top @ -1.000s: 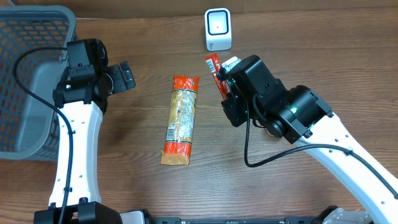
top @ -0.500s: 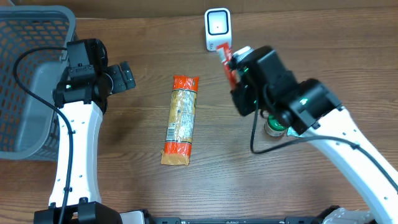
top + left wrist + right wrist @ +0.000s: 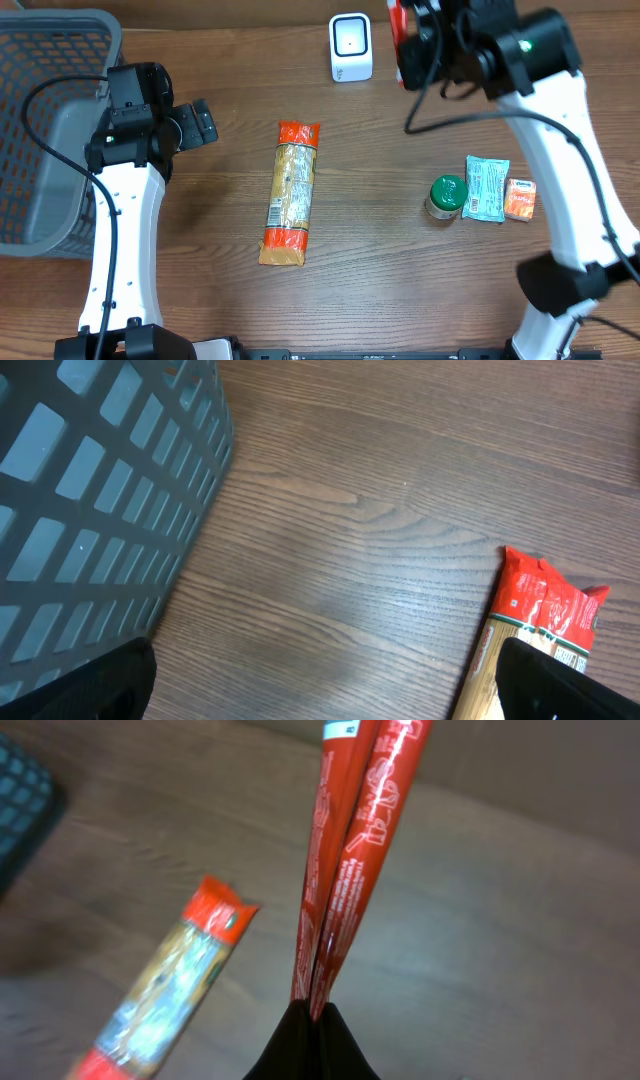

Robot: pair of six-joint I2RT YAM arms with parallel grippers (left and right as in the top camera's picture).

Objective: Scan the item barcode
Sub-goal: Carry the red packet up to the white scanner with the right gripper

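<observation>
Red packet [image 3: 396, 25], overhead view: lifted clear of the table at the back edge, just right of the scanner [image 3: 350, 47], not touching it.
Right gripper [image 3: 407, 45], overhead view: clamped shut on the red packet, arm reaching high toward the back of the table.
Left gripper [image 3: 200, 122], overhead view: jaws spread wide, nothing held, parked near the grey basket [image 3: 40, 150], well apart from the scanner.
Other goods, overhead view: long pasta packet [image 3: 290, 195] flat at mid-table; green-lidded jar [image 3: 446, 195], teal pouch [image 3: 485, 187] and small orange pack [image 3: 520, 198] in a row on the right.
Left wrist view: bare wood between the dark fingertips, basket wall on the left, red end of the long pasta packet at the lower right; red packet and scanner out of frame.
Right wrist view: red packet pinched at its lower end between the closed jaws, rising away from the camera, seemingly folded double or two strips side by side, cannot tell which; long pasta packet on the table below; no barcode visible, no scanner in frame.
Done so far: item picked up and brought beside the scanner.
Left to do: barcode probably not yet presented to the scanner's window; no sign of a read in any view.
</observation>
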